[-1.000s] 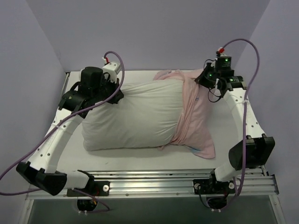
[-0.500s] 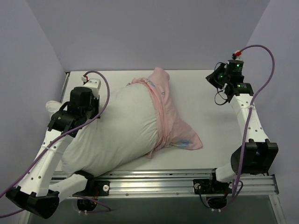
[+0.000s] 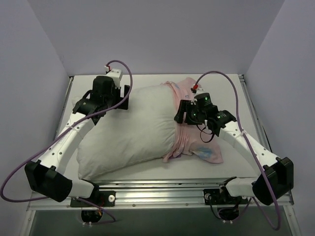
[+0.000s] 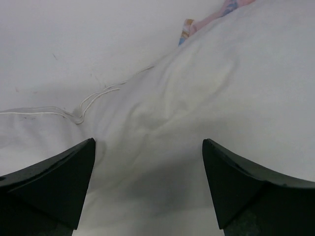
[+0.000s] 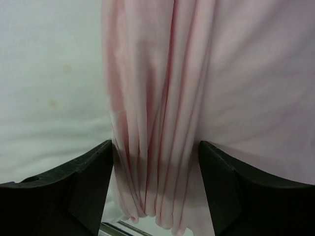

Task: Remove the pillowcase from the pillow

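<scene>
At the right end of the pillow [image 3: 128, 128] the pillowcase [image 3: 189, 145] sits bunched, not yet off; your left gripper [image 4: 147, 142] and right gripper [image 5: 155, 145] both stand spread.

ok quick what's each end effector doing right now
Left end effector: open over the pillow, holding nothing.
Right end effector: open, straddling the bunched pillowcase folds.
</scene>
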You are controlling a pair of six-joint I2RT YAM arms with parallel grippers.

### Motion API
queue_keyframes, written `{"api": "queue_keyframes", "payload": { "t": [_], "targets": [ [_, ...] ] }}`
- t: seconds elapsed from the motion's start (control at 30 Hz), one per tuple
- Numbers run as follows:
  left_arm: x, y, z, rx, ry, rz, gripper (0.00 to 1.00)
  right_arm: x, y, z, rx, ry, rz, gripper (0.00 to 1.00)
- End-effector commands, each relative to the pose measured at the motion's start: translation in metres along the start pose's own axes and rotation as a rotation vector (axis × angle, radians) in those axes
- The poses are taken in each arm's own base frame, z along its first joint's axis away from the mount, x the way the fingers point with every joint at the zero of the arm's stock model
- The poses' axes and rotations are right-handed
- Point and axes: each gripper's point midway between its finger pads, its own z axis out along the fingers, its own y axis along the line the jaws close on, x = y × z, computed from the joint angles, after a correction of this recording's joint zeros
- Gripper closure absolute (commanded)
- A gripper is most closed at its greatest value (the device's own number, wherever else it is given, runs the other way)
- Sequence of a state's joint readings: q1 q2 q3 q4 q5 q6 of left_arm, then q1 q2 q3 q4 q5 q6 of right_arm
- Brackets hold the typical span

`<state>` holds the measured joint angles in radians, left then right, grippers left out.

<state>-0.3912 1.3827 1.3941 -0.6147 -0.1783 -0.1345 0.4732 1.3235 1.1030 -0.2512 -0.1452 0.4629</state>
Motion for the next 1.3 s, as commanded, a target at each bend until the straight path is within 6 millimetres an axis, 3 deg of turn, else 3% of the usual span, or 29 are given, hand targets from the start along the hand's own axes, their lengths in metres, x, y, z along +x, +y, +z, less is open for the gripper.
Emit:
{"api": "queue_keyframes", "payload": {
  "t": [0.0,0.03,0.07,0.1,0.13,0.2,0.27,0.37,0.4,0.43,0.47,0.53,0.63,0.7,0.77,0.9,1.03,1.07,1.2,1.27],
  "targets": [
    [-0.062,-0.036,-0.045,0.132,-0.255,0.113,0.03,0.016,-0.008,-0.013,0.024,-0.022,-0.002,0.36],
    [-0.056,-0.061,-0.055,0.190,-0.277,0.240,0.04,0.020,-0.009,-0.013,0.019,-0.021,-0.001,0.36],
    [-0.055,-0.073,-0.069,0.220,-0.310,0.293,0.05,0.023,-0.010,-0.009,0.021,-0.015,0.003,0.35],
    [-0.038,-0.087,-0.068,0.252,-0.303,0.347,0.05,0.020,-0.009,-0.006,0.019,-0.021,-0.001,0.35],
    [-0.025,-0.114,-0.078,0.322,-0.316,0.428,0.05,0.021,-0.011,0.002,0.030,-0.005,-0.007,0.35],
    [-0.007,-0.135,-0.088,0.373,-0.324,0.484,0.06,0.006,-0.005,0.011,0.033,-0.016,-0.033,0.36],
    [0.030,-0.163,-0.093,0.444,-0.281,0.555,0.06,-0.011,-0.003,0.017,0.047,-0.038,-0.056,0.35],
    [0.067,-0.178,-0.087,0.434,-0.219,0.600,0.06,-0.045,0.002,0.024,0.072,-0.074,-0.092,0.35],
    [0.073,-0.185,-0.089,0.414,-0.229,0.617,0.06,-0.048,0.000,0.031,0.088,-0.063,-0.092,0.35],
    [0.080,-0.188,-0.087,0.401,-0.224,0.630,0.06,-0.064,0.004,0.029,0.080,-0.094,-0.097,0.35],
    [0.096,-0.191,-0.079,0.386,-0.198,0.658,0.06,-0.070,0.006,0.030,0.078,-0.105,-0.095,0.35],
    [0.102,-0.196,-0.073,0.352,-0.203,0.665,0.06,-0.077,0.003,0.032,0.076,-0.115,-0.083,0.35],
    [0.119,-0.203,-0.052,0.322,-0.169,0.677,0.06,-0.082,0.005,0.023,0.024,-0.119,-0.051,0.33],
    [0.127,-0.200,-0.034,0.239,-0.146,0.686,0.06,-0.074,0.002,0.018,0.014,-0.107,-0.049,0.31],
    [0.136,-0.195,-0.017,0.177,-0.114,0.691,0.06,-0.073,0.001,0.001,0.009,-0.126,-0.060,0.29],
    [0.148,-0.201,0.006,0.163,-0.093,0.658,0.00,-0.049,-0.006,-0.034,0.002,-0.154,-0.068,0.29],
    [0.155,-0.201,0.025,0.135,-0.066,0.608,0.37,-0.024,-0.012,-0.056,-0.008,-0.154,-0.053,0.28],
    [0.154,-0.201,0.029,0.134,-0.063,0.593,0.58,-0.016,-0.015,-0.058,-0.004,-0.140,-0.051,0.28],
    [0.142,-0.204,0.032,0.167,-0.088,0.524,0.97,0.019,-0.025,-0.060,-0.008,-0.088,-0.046,0.28],
    [0.128,-0.207,0.027,0.188,-0.105,0.500,0.98,0.040,-0.031,-0.053,-0.010,-0.034,-0.031,0.28]
  ]
}}
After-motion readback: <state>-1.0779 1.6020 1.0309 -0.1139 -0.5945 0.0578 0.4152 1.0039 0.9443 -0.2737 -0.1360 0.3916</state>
